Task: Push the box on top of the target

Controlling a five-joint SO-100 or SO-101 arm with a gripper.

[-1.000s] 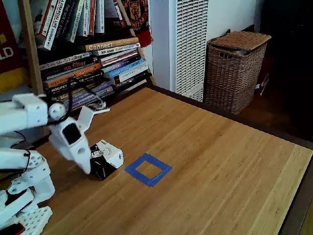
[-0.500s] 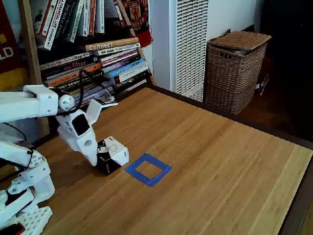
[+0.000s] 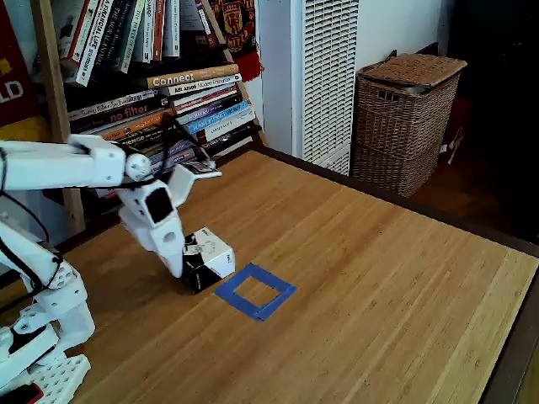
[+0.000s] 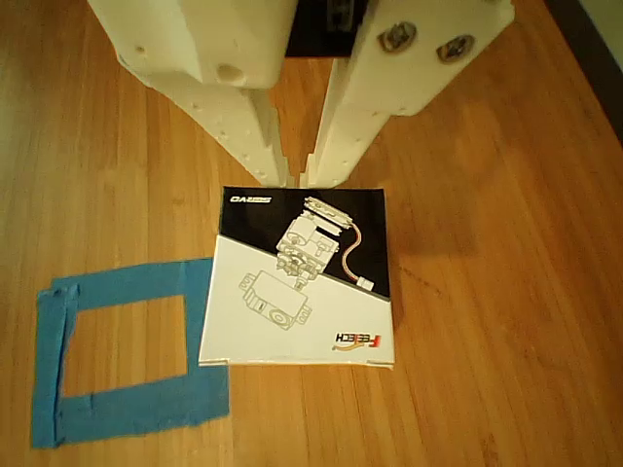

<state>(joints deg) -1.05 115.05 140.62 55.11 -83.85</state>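
Note:
The box (image 3: 207,255) sits on the wooden table, its near corner touching the blue tape square of the target (image 3: 255,291). In the other view the box (image 4: 302,282) shows a printed black-and-white face, and its lower left corner overlaps the right strip of the target (image 4: 127,285). My gripper (image 3: 178,268) points down just behind the box. Its two white fingers are closed together with nothing between them. In the other view the gripper (image 4: 293,180) touches the box's upper edge with its tips.
A bookshelf (image 3: 160,93) stands behind the table at the left. A white slatted heater (image 3: 324,76) and a wicker basket (image 3: 406,118) stand beyond the far edge. The arm's white base (image 3: 42,337) is at the lower left. Bare wood extends right of the target.
The arm has swung right, sliding the box along the table toward the blue square. The box now touches the tape where a gap showed before.

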